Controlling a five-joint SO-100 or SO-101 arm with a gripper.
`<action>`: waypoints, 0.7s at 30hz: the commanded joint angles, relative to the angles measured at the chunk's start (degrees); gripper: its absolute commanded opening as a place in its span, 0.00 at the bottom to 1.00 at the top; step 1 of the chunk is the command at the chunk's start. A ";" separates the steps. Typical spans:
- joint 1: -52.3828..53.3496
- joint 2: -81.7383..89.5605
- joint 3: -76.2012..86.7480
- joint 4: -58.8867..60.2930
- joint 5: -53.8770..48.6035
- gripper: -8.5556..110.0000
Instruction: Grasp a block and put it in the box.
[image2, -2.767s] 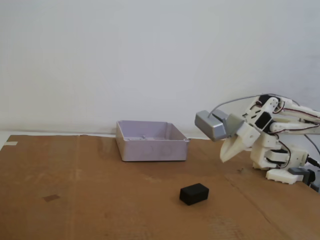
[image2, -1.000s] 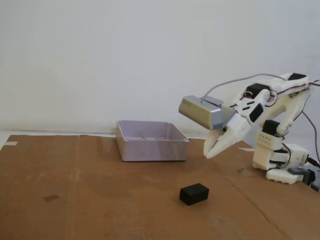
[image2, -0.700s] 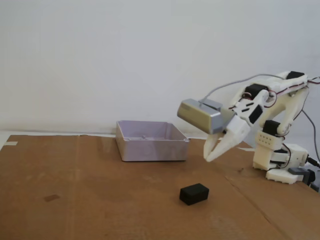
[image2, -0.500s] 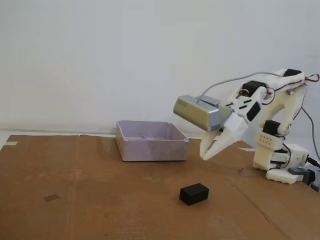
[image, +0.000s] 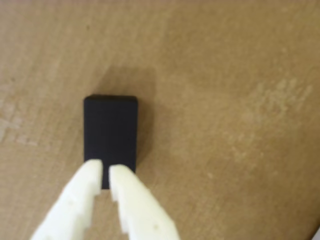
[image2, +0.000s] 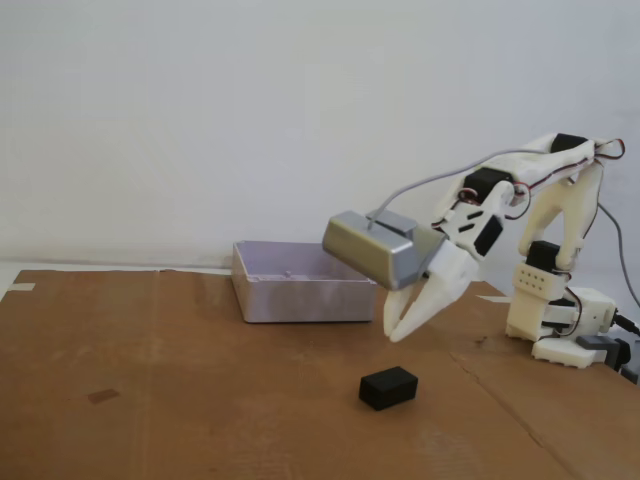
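Hovering above the block, the gripper has its fingers nearly pressed together and pinches nothing; grasp and transfer are both left; the block lies on the cardboard, well apart from the box at about 11 o'clock in the fixed view; the arm arches forward, claw tilted downward.

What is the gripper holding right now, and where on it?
Nothing. The gripper hangs above the block, which lies free on the cardboard, fingertips nearly together.
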 joint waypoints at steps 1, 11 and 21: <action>0.00 0.70 -6.50 -2.46 -0.70 0.07; 0.09 -1.93 -6.15 -2.37 -0.79 0.08; 0.44 -1.85 -4.13 -2.37 -0.79 0.08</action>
